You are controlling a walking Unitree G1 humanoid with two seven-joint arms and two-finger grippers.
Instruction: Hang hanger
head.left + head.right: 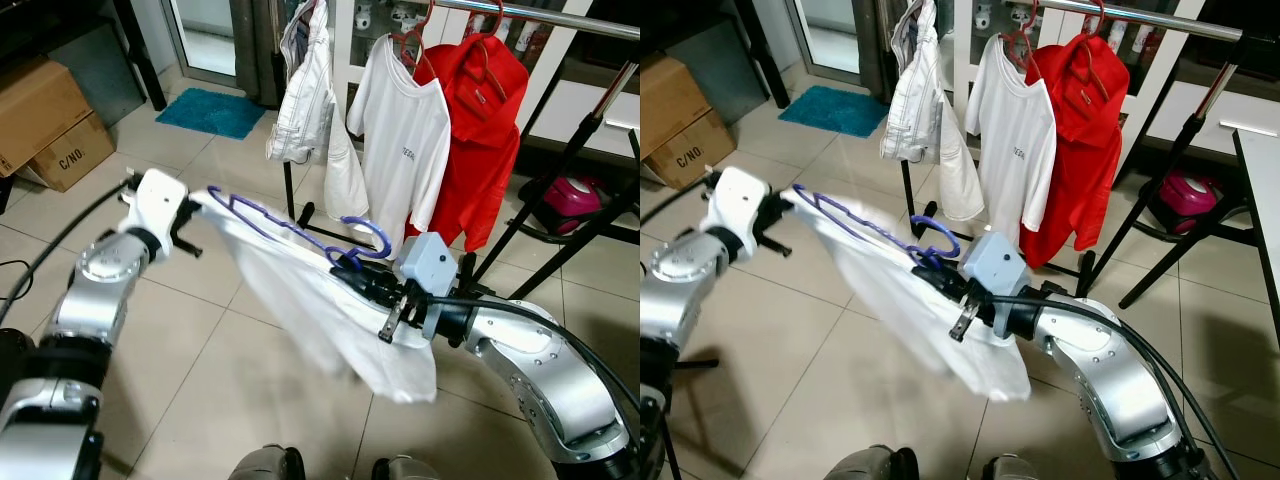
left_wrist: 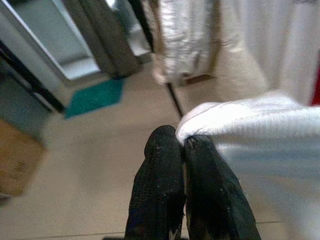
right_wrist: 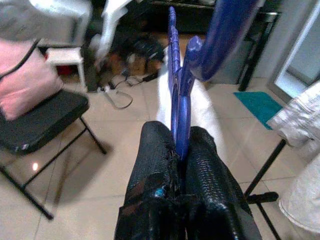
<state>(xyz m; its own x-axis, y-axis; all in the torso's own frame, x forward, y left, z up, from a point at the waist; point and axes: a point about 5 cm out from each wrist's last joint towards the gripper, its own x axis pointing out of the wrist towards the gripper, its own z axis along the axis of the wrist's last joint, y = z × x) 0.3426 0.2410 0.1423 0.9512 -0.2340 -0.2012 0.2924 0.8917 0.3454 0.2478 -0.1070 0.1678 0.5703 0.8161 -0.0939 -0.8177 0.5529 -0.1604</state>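
The hanger (image 1: 300, 228) is blue, w/ a white shirt (image 1: 320, 300) draped on it, and it's held out in mid-air between the two arms, low in front of the robot and well short of the rack.

Right gripper (image 3: 181, 142) is clamped on the hanger right by the neck, just under the hook (image 1: 368, 236); in the right wrist view the blue bar runs straight up out from between the closed fingers. Left gripper (image 2: 182, 147) is pinched shut on the shirt at the far shoulder end, fabric bunched over the tips.

Key relation: the hanger's long axis runs roughly left-right across the robot's front, slanting down from the left gripper's end to the hook end at the right gripper. The rail (image 1: 560, 18) sits up and ahead, off to the robot's right, w/ a white tee (image 1: 405, 140) and a red top (image 1: 480, 130) already hung on it, plus a pale garment (image 1: 305, 95) further left. So the hook is the end nearer the rail, and the right arm is the nearer arm, which I'd say makes it the one to lead.

Judging from here, the hook has to go up and forward a fair way, over the rail, into a gap beside the hung clothes. Hook looks to curl toward the rack side, but exact facing I can't tell. Risk: the trailing shirt hem snagging the rack's legs (image 1: 540, 240).
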